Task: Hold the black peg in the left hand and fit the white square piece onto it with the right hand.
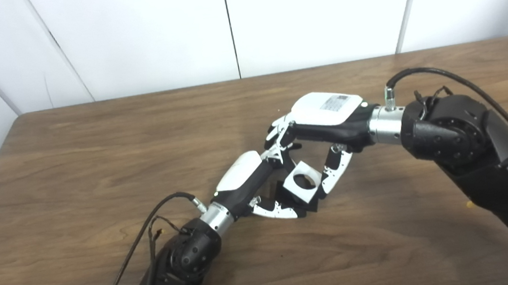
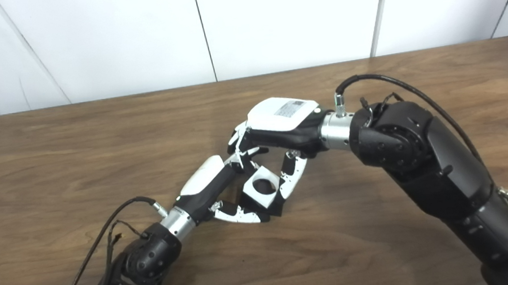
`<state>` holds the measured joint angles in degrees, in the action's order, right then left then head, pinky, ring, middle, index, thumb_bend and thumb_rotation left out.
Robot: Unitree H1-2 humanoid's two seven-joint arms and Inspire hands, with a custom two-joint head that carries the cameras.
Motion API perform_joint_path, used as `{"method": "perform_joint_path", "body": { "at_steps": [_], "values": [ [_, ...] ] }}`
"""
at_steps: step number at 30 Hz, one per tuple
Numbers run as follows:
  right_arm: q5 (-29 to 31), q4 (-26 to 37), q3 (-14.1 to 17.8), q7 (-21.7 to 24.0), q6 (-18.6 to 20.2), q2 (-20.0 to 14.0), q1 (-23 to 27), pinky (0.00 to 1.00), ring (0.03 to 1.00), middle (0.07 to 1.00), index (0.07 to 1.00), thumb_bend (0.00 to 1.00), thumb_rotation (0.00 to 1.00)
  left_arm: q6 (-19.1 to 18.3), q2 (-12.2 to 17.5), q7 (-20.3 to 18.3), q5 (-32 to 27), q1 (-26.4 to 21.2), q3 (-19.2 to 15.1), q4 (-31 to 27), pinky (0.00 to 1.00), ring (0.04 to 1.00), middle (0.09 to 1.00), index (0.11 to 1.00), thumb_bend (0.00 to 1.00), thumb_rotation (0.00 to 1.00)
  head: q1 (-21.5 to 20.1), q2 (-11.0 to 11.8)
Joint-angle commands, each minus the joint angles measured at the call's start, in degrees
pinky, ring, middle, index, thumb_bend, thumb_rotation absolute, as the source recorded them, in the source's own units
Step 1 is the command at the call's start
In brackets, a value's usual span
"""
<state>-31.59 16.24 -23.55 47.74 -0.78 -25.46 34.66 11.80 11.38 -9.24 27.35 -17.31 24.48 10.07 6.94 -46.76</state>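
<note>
While the table (image 1: 94, 145) carried nothing else you could see, your right hand (image 1: 327, 120) reached across, fingers (image 1: 335, 171) grasping the white square piece (image 1: 303, 182) with its round hole facing up, presumably to line it over the peg. Your left hand (image 1: 243, 176) sat clenched beneath it, bracing. The black peg itself was mostly hidden there; you could not confirm seating.
</note>
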Motion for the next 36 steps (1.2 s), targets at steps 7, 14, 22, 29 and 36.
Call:
{"method": "perform_joint_path", "body": {
  "at_steps": [7, 14, 22, 29, 36],
  "values": [
    [0.53, -0.37, 0.96, -1.68, -0.26, 0.01, 1.28, 0.89, 0.894, 0.824, 0.48, 0.52, 0.14, -3.61, -0.11, -3.26, 1.93, 1.54, 1.98, 0.85, 0.87, 0.975, 0.932, 0.49, 0.52, 0.07, 0.14, -0.34],
    [0.53, -1.84, 0.95, -2.38, -0.93, -0.03, 0.61, 0.89, 0.889, 0.824, 0.48, 0.52, 0.14, -3.9, -0.29, -3.08, 1.68, 1.79, 2.18, 0.22, 0.87, 0.973, 0.933, 0.49, 0.52, 0.07, 0.86, -0.59],
    [-0.24, -3.74, 0.24, -3.17, -1.32, -0.11, 0.05, 0.88, 0.891, 0.825, 0.48, 0.52, 0.14, -4.91, 0.2, -3.48, 2.22, 2.32, 2.49, -1.71, 0.87, 0.971, 0.933, 0.49, 0.52, 0.07, 0.58, -0.86],
    [-0.39, -4.85, 0.23, -3.73, -1.33, -0.57, -0.11, 0.88, 0.888, 0.82, 0.48, 0.52, 0.14, -5.65, 0.17, -3.81, 1.86, 2.42, 2.51, -2.04, 0.87, 0.97, 0.934, 0.491, 0.52, 0.07, 0.6, -1.03],
    [-0.92, -7.29, 0.0, -5.08, -2.19, -0.51, -0.35, 0.87, 0.881, 0.814, 0.48, 0.52, 0.14, -5.51, -0.08, -3.46, 1.88, 1.92, 2.59, -1.44, 0.87, 0.968, 0.933, 0.49, 0.52, 0.07, 0.63, -0.86]
  ]
}}
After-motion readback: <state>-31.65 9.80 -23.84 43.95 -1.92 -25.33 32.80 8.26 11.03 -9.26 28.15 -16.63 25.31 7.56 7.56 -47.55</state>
